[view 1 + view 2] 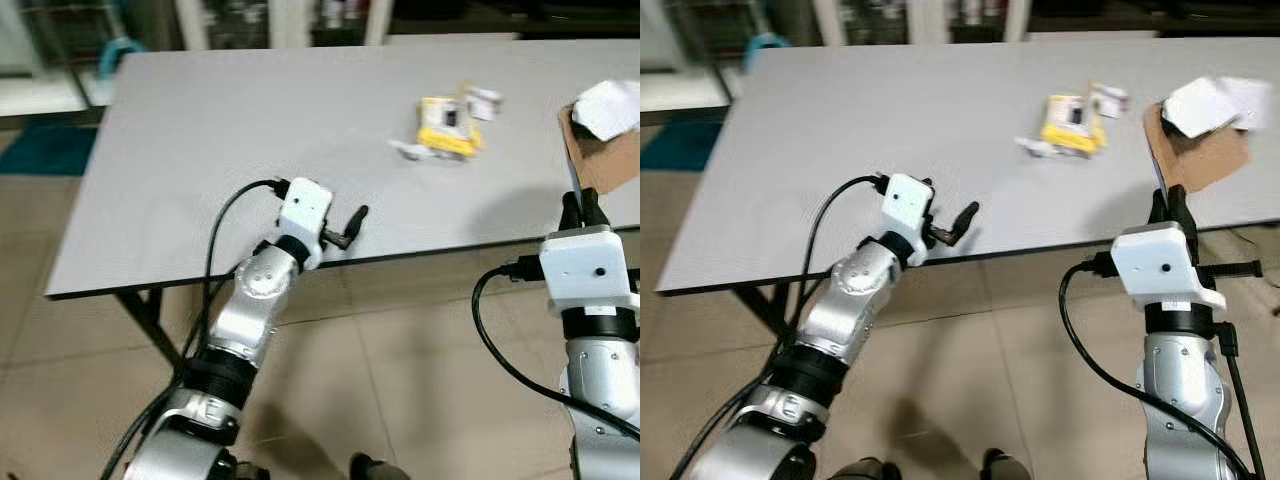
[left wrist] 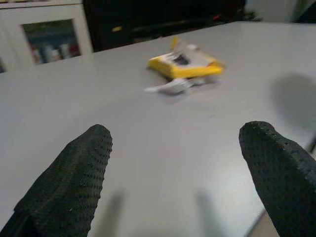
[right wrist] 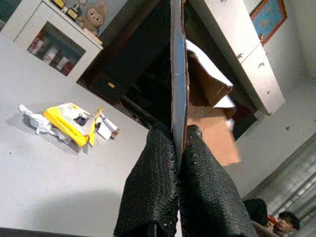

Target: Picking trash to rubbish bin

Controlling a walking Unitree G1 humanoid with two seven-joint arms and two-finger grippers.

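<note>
1. Here the grey counter [image 1: 250,130] stands on a tiled floor [image 1: 400,340], its near edge just ahead of both arms.
2. The left gripper [image 1: 345,228] sits over the near edge of the counter, about midway along it. Its jaws are spread wide with nothing between them; in the left wrist view the two black fingers [image 2: 69,182] stand well apart above the bare grey top.
3. The right gripper [image 1: 1168,208] is at the near edge close to the right corner. Its jaws are pressed shut on the edge of a brown cardboard sheet [image 1: 1200,160], and in the right wrist view the card [image 3: 178,69] runs straight up out of the closed fingers [image 3: 153,187].
4. White paper [image 1: 610,108] lies on the far part of the cardboard.
5. A yellow packet [image 1: 447,126] lies towards the far right of the counter, well apart from both grippers.
6. A crumpled white scrap [image 1: 408,150] touches the packet's near-left side, and a small white card [image 1: 483,101] lies just beside its far-right corner.
7. Cabinets [image 2: 44,34] stand beyond the far edge.
</note>
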